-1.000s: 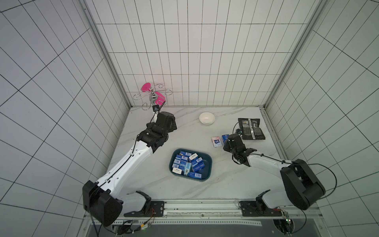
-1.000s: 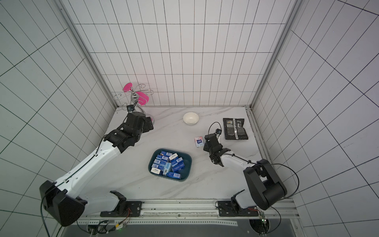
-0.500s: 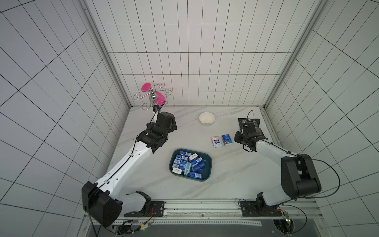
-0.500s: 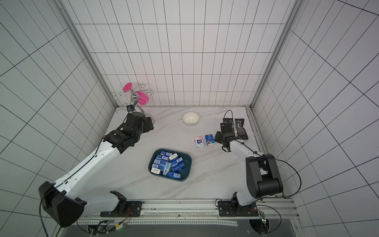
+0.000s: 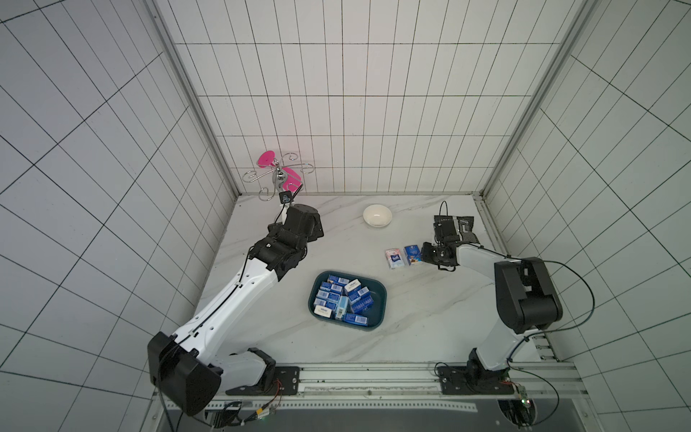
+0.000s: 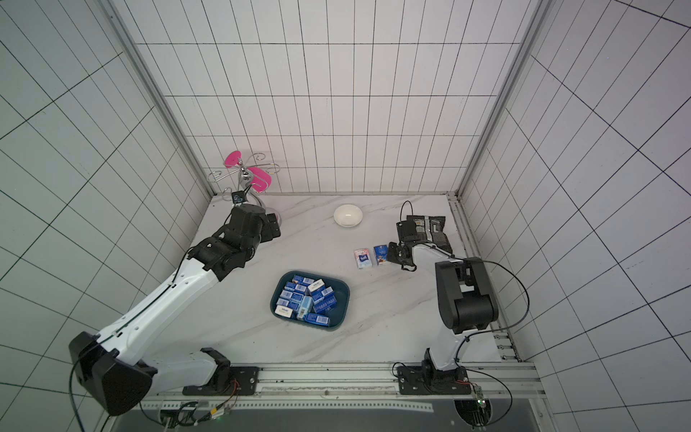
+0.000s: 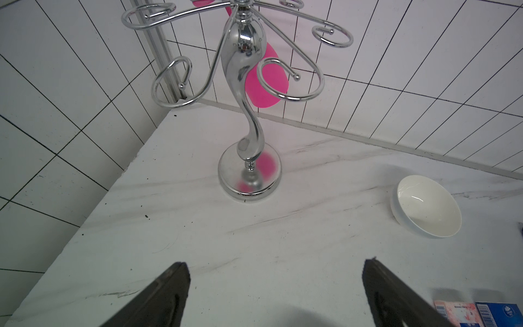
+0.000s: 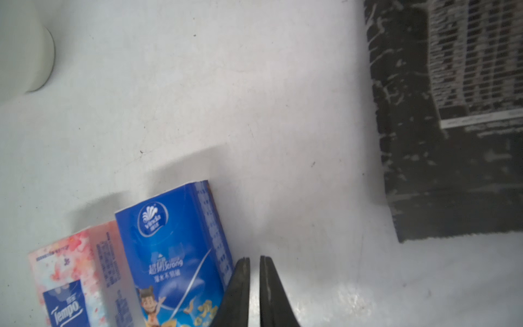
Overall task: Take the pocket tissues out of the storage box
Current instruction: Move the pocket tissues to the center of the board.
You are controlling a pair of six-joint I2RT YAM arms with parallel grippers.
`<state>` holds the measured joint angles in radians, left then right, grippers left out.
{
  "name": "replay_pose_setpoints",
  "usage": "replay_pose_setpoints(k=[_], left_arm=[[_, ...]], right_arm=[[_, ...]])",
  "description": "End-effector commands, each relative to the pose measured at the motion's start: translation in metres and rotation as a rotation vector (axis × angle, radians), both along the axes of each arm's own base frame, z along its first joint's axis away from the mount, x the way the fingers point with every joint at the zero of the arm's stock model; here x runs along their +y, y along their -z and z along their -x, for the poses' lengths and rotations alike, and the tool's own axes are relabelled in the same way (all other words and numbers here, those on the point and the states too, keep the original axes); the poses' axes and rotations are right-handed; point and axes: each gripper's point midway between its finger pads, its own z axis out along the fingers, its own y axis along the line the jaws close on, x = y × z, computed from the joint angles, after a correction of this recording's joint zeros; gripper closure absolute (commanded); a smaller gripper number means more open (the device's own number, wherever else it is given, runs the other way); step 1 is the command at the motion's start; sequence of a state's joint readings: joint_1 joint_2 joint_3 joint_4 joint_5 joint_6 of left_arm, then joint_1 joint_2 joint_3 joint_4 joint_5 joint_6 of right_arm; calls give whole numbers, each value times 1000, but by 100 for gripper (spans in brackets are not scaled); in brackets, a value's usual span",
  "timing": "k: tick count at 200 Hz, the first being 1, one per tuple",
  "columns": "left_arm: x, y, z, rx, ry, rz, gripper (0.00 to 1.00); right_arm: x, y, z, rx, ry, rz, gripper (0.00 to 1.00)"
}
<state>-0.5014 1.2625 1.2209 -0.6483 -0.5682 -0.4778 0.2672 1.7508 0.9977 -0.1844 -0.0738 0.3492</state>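
Nearest the front rail, the storage box (image 5: 378, 305) is sitting on the worktop (image 5: 430, 318) roughly midway between the two arms, and most of the pocket tissues (image 5: 342, 301) are lying packed inside it. Farther back and toward the right, a pinkish-white pack (image 5: 394, 258) and a blue pack (image 5: 412, 255) are lying flat on the worktop side by side, outside the box. The right hand (image 8: 254, 259) is sitting low just beside the blue pack, its two fingers (image 8: 240, 283) drawn almost together with only a thin slit between them and nothing in that slit. One finger is lying along the pack's long edge, and whether it is pressing on the pack cannot be told. The right arm is rising from its base at the front right, folding at the elbow and reaching back and inward, its forearm sloping down toward the worktop. Farther back on the opposite side, the left hand (image 7: 276, 264) is hovering above bare worktop with its fingers (image 7: 164, 297) spread wide and nothing between them, the left arm stretching out long and diagonal from the front left corner. Beyond, a white bowl (image 5: 377, 216) and a black foil packet (image 5: 465, 224) are lying near the back wall, and a chrome stand (image 7: 243, 70) is standing in the back left corner.
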Motion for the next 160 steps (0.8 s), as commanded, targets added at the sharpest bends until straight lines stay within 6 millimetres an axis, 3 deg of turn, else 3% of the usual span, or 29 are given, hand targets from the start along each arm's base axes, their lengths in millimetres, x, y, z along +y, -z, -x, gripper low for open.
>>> replay_pose_setpoints(k=[1,38,160], left_arm=[[-1,-13,-1,-29,1,2,1],[-2,-13,-1,-28,8,1,2],[-3,-10,0,-27,10,3,1]], right_arm=[[4,-9,-18,-29,-56,1,86],[12,-7,-24,-14,-117,3,85],[55,-7,0,-2,-209,7,83]])
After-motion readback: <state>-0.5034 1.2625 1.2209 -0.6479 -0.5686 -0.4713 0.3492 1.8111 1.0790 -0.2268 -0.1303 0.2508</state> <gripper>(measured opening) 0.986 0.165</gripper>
